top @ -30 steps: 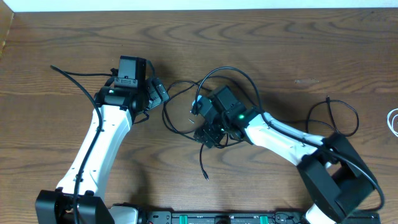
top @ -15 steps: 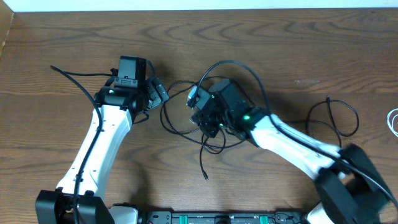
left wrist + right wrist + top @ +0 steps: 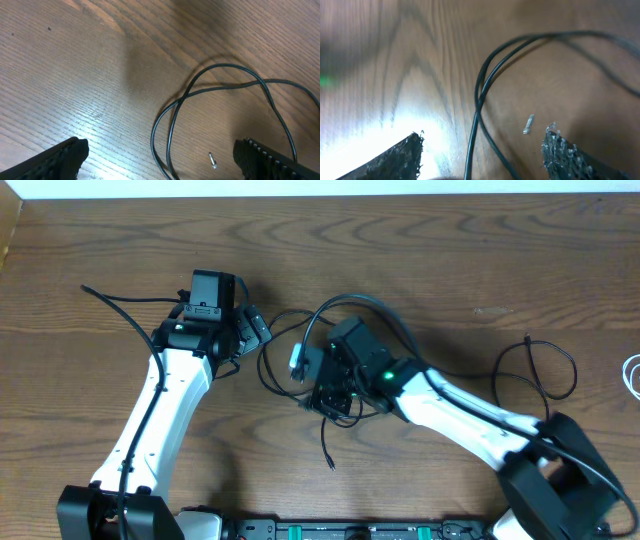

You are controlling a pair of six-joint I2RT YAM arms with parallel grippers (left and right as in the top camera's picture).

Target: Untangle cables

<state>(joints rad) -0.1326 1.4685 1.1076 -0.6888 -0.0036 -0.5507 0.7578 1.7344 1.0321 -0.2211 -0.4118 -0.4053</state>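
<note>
The black cable [image 3: 268, 370] lies in tangled loops at mid-table, and one plug end [image 3: 330, 465] trails toward the front. My right gripper [image 3: 322, 385] hovers over the tangle. In the right wrist view it [image 3: 480, 156] is open, with two black strands [image 3: 479, 102] running between its fingers [image 3: 395, 157] untouched. My left gripper [image 3: 258, 332] sits left of the loops. The left wrist view shows it [image 3: 162, 162] open above a crossing cable loop [image 3: 225, 85]. Only a bit of the white cable [image 3: 633, 375] shows, at the right edge.
A small silvery pin [image 3: 529, 124] lies on the wood near the strands and also shows in the left wrist view [image 3: 212, 160]. Another thin black loop [image 3: 540, 365] lies at the right beside the right arm. The arms' bases stand at the front edge.
The right gripper shut on the tangle and opened again, ending a little further left. The cable loops under it shifted slightly. The left arm has not moved.
</note>
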